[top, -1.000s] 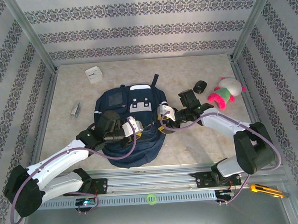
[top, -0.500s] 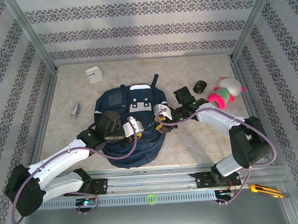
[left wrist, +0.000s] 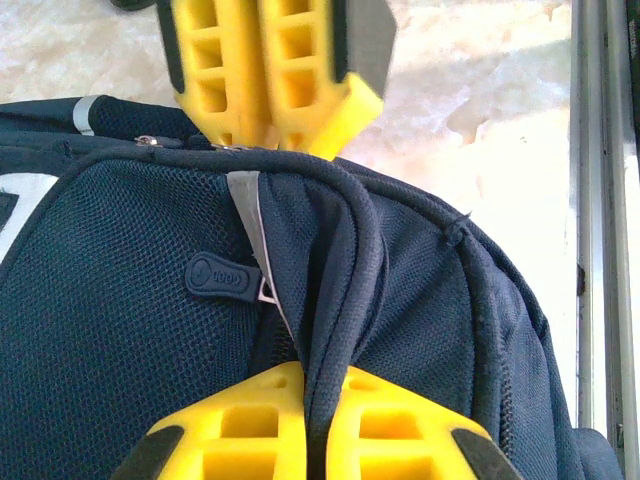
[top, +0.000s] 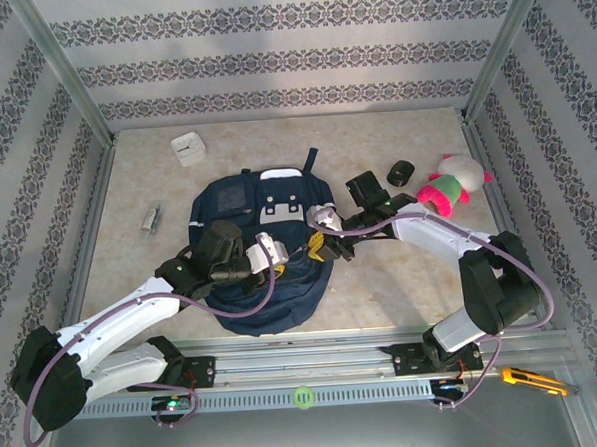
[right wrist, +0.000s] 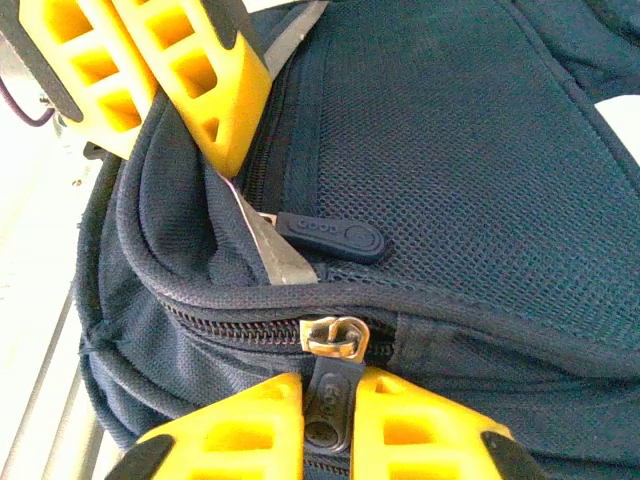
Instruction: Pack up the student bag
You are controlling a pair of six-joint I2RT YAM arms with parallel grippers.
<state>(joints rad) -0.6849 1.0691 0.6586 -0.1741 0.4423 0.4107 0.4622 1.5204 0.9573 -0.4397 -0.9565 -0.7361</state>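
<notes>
Grey walls (top: 290, 59) with ornate bands, metal corner posts (top: 65, 70), pale marbled tabletop (top: 375, 149).

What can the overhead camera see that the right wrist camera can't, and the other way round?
Overhead takes in the wide scene: the table, with a plush toy, a white box, a small black object, and a yellow cutter by the front rail. The right wrist gives fine detail: the metal zipper slider, the right hand shut on the dark zipper pull, and a rubber tab on the mesh pocket. Both share the navy student bag and the left hand pinching its fabric.
</notes>
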